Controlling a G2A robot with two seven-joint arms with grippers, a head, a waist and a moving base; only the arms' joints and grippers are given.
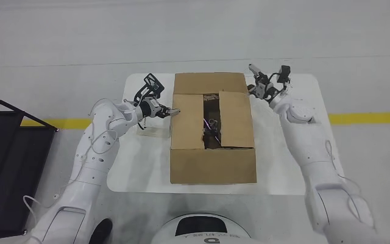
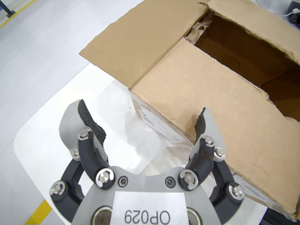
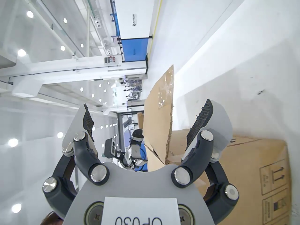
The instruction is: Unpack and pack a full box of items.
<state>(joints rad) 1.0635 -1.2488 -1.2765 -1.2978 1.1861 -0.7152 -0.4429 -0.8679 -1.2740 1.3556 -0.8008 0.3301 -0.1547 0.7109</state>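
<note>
Paper wadding (image 2: 198, 29) shows inside box (image 2: 211, 99), left wrist view.

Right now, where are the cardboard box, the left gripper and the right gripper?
cardboard box (image 1: 187, 122): top view, on a side flap.
left gripper (image 2: 142, 108): left wrist view, midway between its open fingertips.
right gripper (image 3: 147, 105): right wrist view, midway between its open fingertips.
</note>
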